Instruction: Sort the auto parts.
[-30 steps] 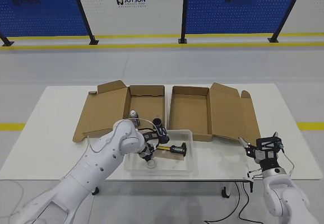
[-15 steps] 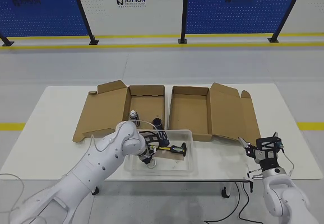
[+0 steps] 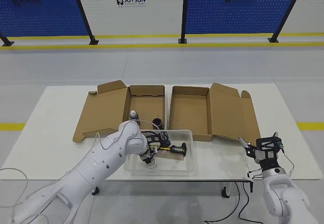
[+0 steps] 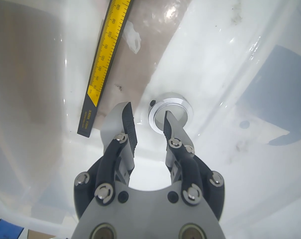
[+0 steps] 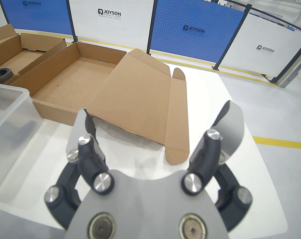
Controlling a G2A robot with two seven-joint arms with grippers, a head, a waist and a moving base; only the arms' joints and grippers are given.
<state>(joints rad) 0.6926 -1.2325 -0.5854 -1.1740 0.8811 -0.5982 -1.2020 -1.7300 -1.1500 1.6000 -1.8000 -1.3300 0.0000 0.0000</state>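
Count from here: one left cardboard box, one right cardboard box, one clear bin, one silver collar and one caliper. My left tool is in the bin's near-left part, close to its near wall. It's spread, with one jaw in the collar's bore and one outside. My right tool is spread wide over the worktop at its near right corner, well right of the bin.

Shiny metal ring; glossy translucent plastic bin; matt brown cardboard boxes; smooth white table.
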